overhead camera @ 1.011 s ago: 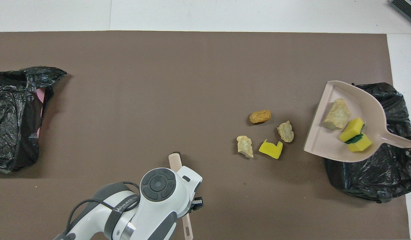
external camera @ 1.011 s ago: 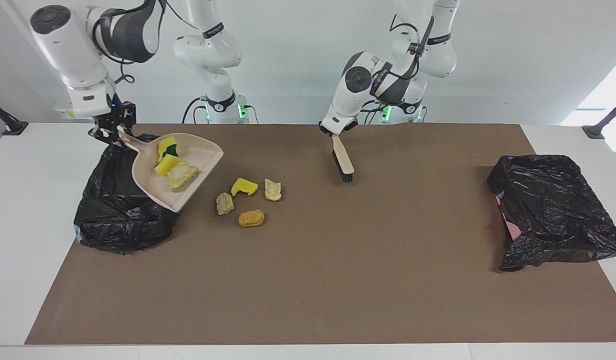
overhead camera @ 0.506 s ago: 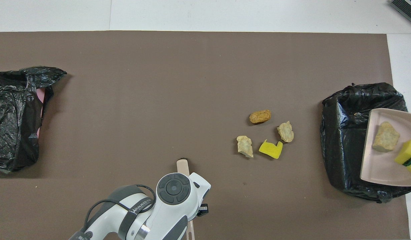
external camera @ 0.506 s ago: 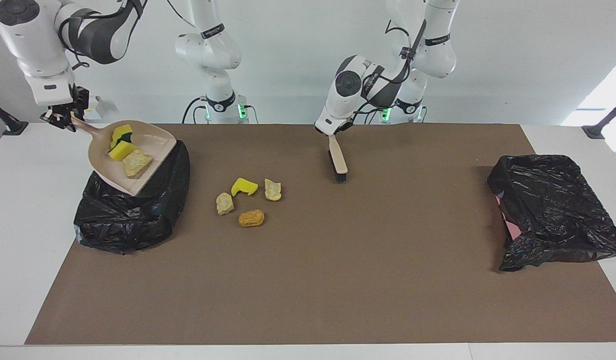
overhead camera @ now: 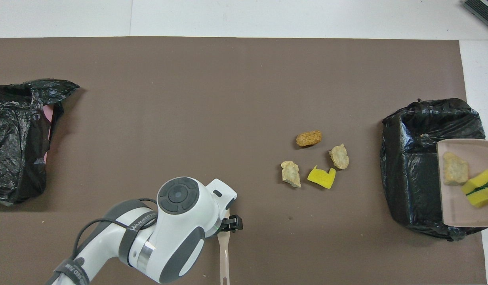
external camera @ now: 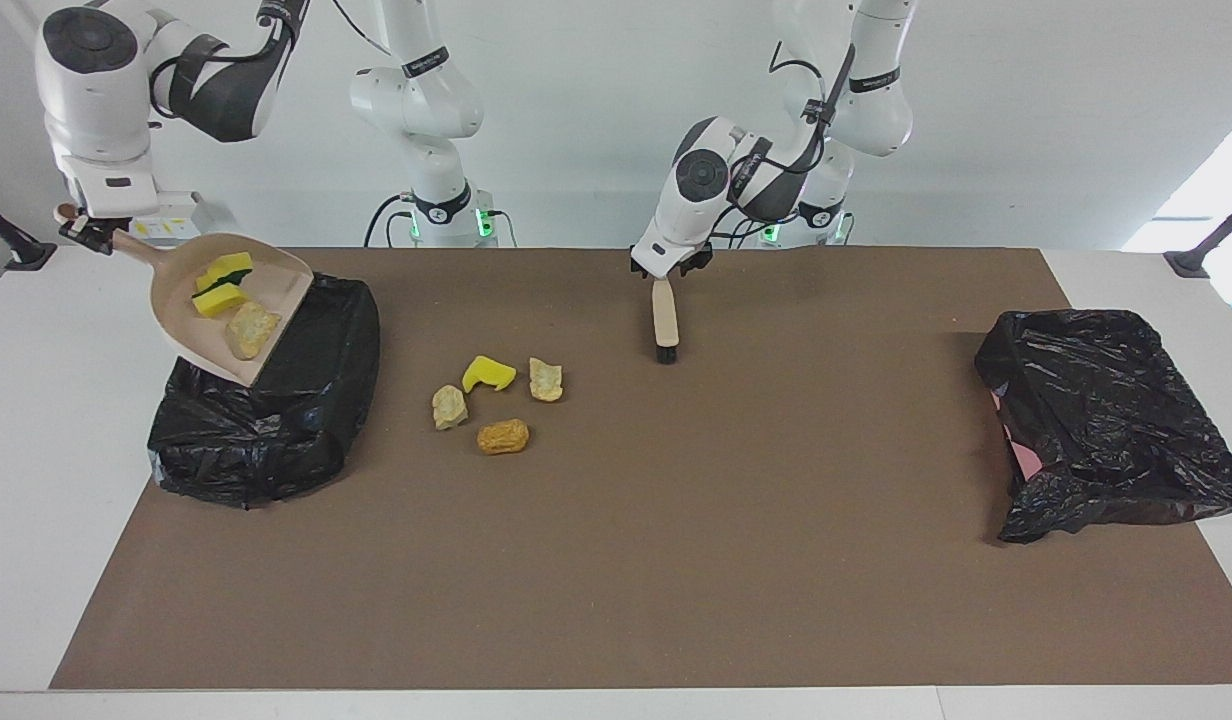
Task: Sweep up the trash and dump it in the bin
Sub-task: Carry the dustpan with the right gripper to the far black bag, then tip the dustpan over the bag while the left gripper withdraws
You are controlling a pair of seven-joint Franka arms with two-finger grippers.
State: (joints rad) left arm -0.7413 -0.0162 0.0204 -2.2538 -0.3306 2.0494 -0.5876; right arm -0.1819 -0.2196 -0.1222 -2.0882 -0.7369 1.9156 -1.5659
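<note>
1. My right fingers (external camera: 84, 237) held the dustpan (external camera: 228, 312), closed on its handle, over the bin (external camera: 266, 420).
2. My left fingers (external camera: 666, 272) had opened; the brush (external camera: 663, 318) stood beneath them.
3. Three trash pieces (external camera: 238, 308) lay in it; four (external camera: 491, 400) lay on the surface (external camera: 676, 520).

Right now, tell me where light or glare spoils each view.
Facing view: bright window light washes out the table corner near the black bag. Overhead view: even light, soft sheen on the other bag, left arm's casing hides part of the brush.
</note>
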